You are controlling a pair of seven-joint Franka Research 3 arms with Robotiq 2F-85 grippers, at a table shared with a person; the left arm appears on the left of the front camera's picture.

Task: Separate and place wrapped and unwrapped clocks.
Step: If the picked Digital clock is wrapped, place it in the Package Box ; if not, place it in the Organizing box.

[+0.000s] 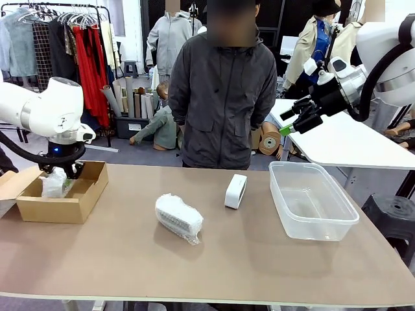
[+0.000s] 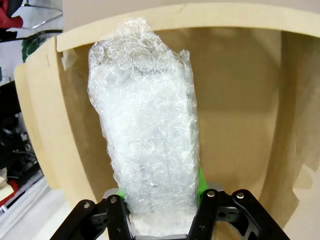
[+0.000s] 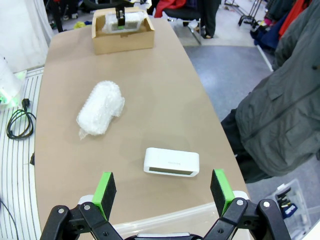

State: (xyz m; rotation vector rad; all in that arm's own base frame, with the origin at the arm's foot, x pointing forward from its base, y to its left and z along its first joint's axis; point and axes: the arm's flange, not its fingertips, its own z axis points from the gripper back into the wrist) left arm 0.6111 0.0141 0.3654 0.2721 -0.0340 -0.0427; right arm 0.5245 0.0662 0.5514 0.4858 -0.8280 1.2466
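1. Three clocks show; the held clock (image 2: pixel 145 130), wrapped in crinkly clear plastic, sits between the green pads of the left gripper (image 1: pixel 61 170); that gripper is clamped tight on it.
2. The held clock is inside the box (image 1: pixel 61 207), roughly level over the box floor; the box sits at the left end of the table (image 1: pixel 227 259) with a flap open.
3. The loose clock (image 1: pixel 178 218), wrapped too, lies on its side near the middle of the table, a bit to the left; nothing touches it.
4. The bare clock (image 1: pixel 235 191) is smooth and white; it stands on its long edge between the loose clock and the tub (image 1: pixel 311 201), apart from both.
5. The tub is clear and stands at the right end of the table.
6. The right gripper (image 1: pixel 288 123) hangs in the air above the table's right side; its jaws are spread wide and hold nothing.
7. A person (image 1: pixel 224 97) in a grey jacket stands at the far side, behind the middle.
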